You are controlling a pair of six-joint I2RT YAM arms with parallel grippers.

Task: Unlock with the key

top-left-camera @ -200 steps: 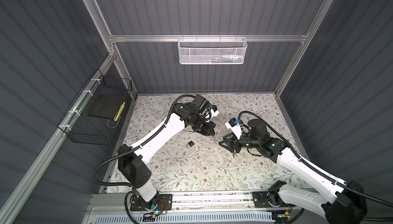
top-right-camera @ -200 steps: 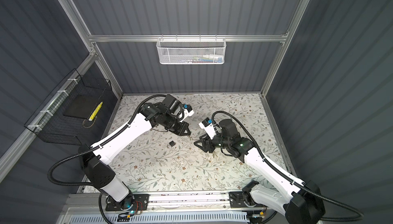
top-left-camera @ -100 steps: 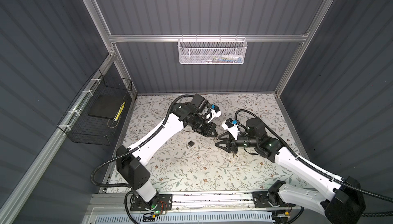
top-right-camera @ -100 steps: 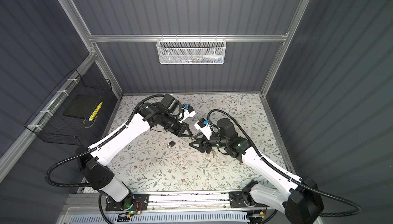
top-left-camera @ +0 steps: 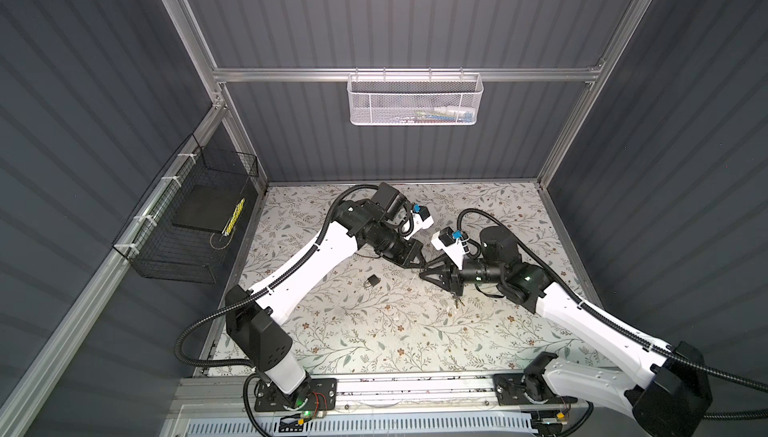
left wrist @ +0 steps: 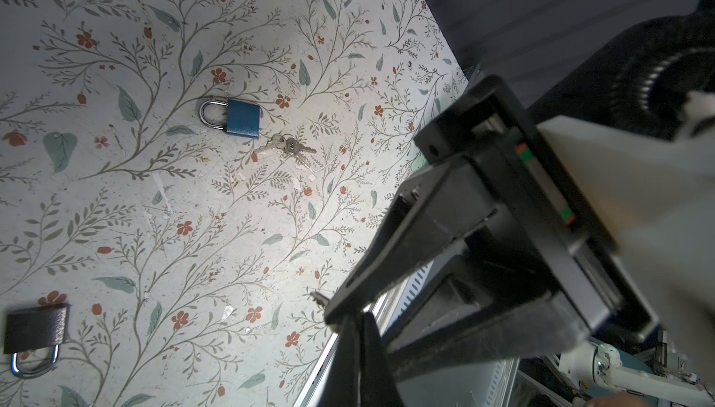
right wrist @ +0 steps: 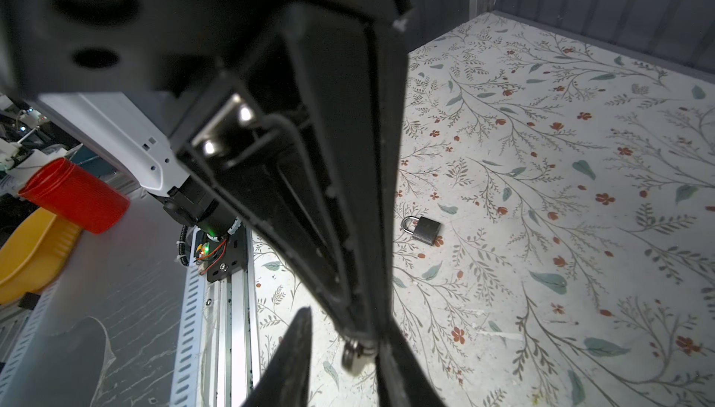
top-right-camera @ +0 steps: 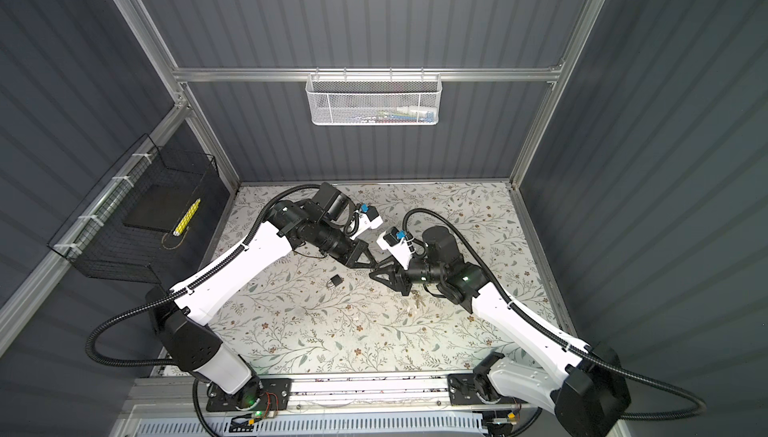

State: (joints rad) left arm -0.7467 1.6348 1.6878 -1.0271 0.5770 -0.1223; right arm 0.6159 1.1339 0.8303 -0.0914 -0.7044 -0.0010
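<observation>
- Left gripper [top-left-camera: 421, 264] is clamped shut on a small key [right wrist: 353, 354], which juts straight out past its tip.
- Right gripper [right wrist: 343, 324]: its fingers [right wrist: 298, 347] flank that key, parted (not yet pinching).
- Farther off, a black padlock [right wrist: 422, 229] lies flat on the table [right wrist: 541, 231], shackle pointing away, on the left arm's side.

A small silver key [right wrist: 352, 354] is pinched in the left gripper [top-left-camera: 422, 264] above the tabletop [right wrist: 541, 192], and the black padlock [right wrist: 423, 229] lies flat nearby with its shackle closed.

Matt blue padlock [left wrist: 243, 118], shiny metal keys [left wrist: 288, 146]
</observation>
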